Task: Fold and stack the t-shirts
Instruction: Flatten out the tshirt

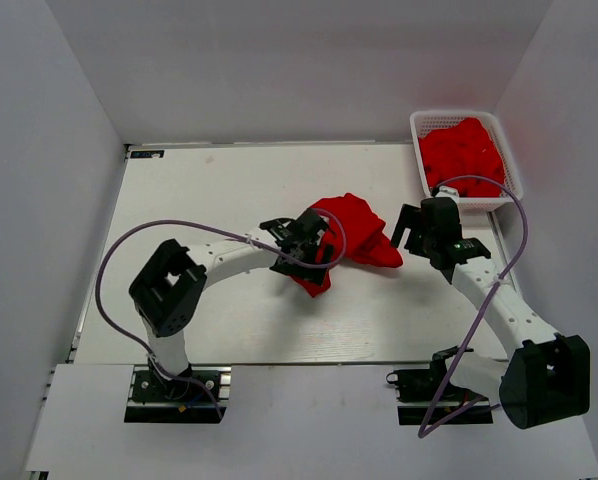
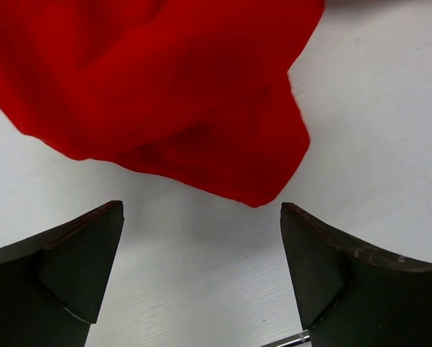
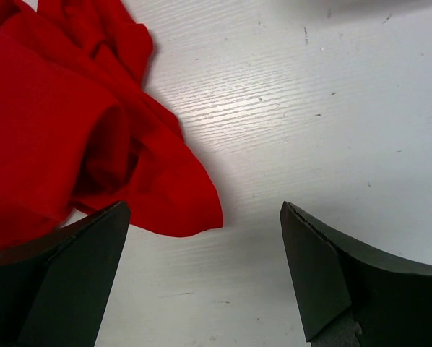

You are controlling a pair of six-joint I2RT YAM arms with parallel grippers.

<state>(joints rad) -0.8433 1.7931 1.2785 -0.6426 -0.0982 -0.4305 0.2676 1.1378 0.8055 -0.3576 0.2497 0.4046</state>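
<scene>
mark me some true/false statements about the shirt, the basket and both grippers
1. The red t-shirt on the table lies crumpled, unfolded. True.
2. The left gripper is shut on it. False: its jaws stand open, with bare table between them.
3. The white basket holds red cloth. True.
4. The right gripper is shut. False: it is open too.
5. The basket sits at the table's near left corner. False: it is at the far right corner.
</scene>
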